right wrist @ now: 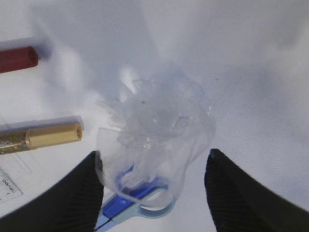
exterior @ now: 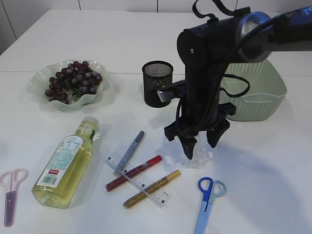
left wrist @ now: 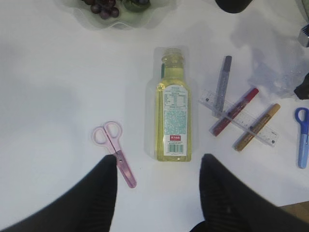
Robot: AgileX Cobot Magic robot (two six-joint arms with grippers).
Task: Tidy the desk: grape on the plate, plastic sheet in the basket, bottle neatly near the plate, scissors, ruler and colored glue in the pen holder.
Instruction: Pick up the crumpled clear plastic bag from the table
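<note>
Our right gripper (right wrist: 153,193) stands spread around the crumpled plastic sheet (right wrist: 159,130); it looks light, soft, slippery, so we pinch its bunched middle between the jaws.

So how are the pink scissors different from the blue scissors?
The pink scissors are pink and lie at the table's left edge, near the bottle; the blue scissors are blue and lie right of the ruler. In the exterior view the pink pair look smaller. Both lie flat, closed, handles pointing away, not yet in the pen holder.
</note>
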